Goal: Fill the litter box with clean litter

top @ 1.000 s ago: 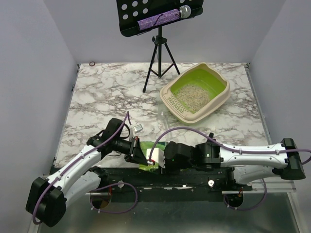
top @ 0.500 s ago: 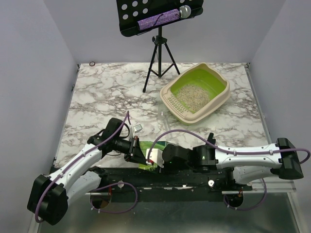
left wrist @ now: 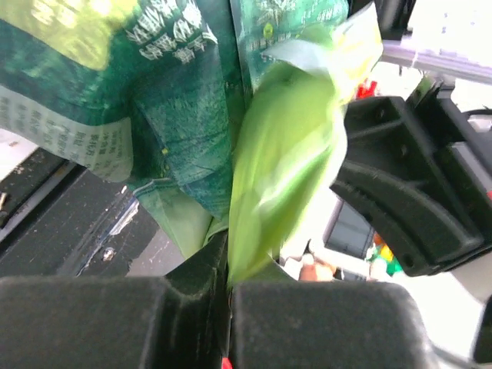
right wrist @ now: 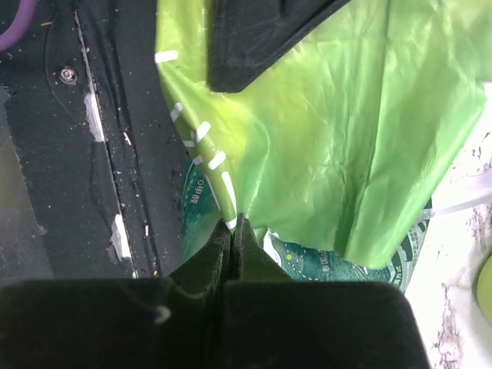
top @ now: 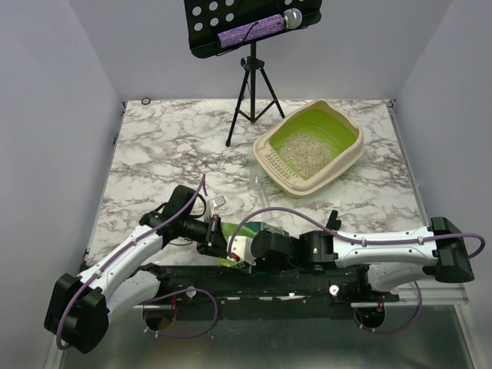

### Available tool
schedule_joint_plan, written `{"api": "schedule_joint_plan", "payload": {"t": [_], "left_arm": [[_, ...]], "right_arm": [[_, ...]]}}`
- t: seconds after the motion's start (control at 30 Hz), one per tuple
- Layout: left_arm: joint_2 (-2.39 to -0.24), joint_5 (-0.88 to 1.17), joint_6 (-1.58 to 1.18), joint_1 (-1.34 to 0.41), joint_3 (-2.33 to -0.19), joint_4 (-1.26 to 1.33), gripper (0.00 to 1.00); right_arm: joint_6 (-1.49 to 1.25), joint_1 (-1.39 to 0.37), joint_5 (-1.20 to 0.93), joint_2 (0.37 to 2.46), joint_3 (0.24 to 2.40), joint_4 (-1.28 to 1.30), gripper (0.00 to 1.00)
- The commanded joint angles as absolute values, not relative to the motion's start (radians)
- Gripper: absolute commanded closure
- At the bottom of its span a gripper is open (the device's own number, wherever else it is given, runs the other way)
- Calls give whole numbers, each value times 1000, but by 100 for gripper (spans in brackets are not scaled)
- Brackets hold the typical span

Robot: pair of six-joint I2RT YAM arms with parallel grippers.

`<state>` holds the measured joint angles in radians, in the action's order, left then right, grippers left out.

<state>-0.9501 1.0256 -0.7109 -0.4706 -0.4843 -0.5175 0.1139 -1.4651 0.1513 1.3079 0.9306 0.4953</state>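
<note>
1. The left end effector (left wrist: 229, 280) is clamped on the green bag (left wrist: 192, 115), low at the desk's (top: 169, 154) near edge.
2. The right end effector (right wrist: 232, 231) is pinched on the same bag's edge, beside the left one.
3. The litter box (top: 309, 148) sits far right on the desk, well apart from the bag.
4. Clean litter (top: 301, 150) covers part of its floor; filling appears incomplete, with more pouring judged necessary.

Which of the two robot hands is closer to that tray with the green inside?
Right, slightly. The right gripper is nearer the litter box; the left gripper is just beyond it. Both are far away at the near edge, pinching the green bag.
</note>
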Motion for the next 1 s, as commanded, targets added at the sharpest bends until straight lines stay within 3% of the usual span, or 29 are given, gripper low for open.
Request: {"api": "schedule_joint_plan", "payload": {"t": [0.0, 0.13, 0.2, 0.33, 0.57, 0.7, 0.97], "left_arm": [[-907, 737, -573, -448, -656, -628, 80], [-824, 430, -494, -448, -796, -699, 78], [-778, 370, -468, -446, -824, -681, 68], [-718, 457, -417, -448, -786, -547, 67], [-692, 699, -350, -454, -667, -292, 53], [-683, 720, -266, -491, -661, -220, 44], [-653, 630, -66, -667, -626, -63, 35]], "right_arm": [[104, -1468, 153, 1318, 914, 678, 99], [98, -1428, 160, 1287, 928, 670, 99], [98, -1398, 141, 1267, 928, 654, 100], [113, -1319, 100, 1241, 937, 643, 99], [152, -1171, -32, 1190, 971, 601, 100], [153, -1149, -77, 1216, 1000, 592, 99], [120, -1144, -115, 1229, 971, 542, 99]]}}
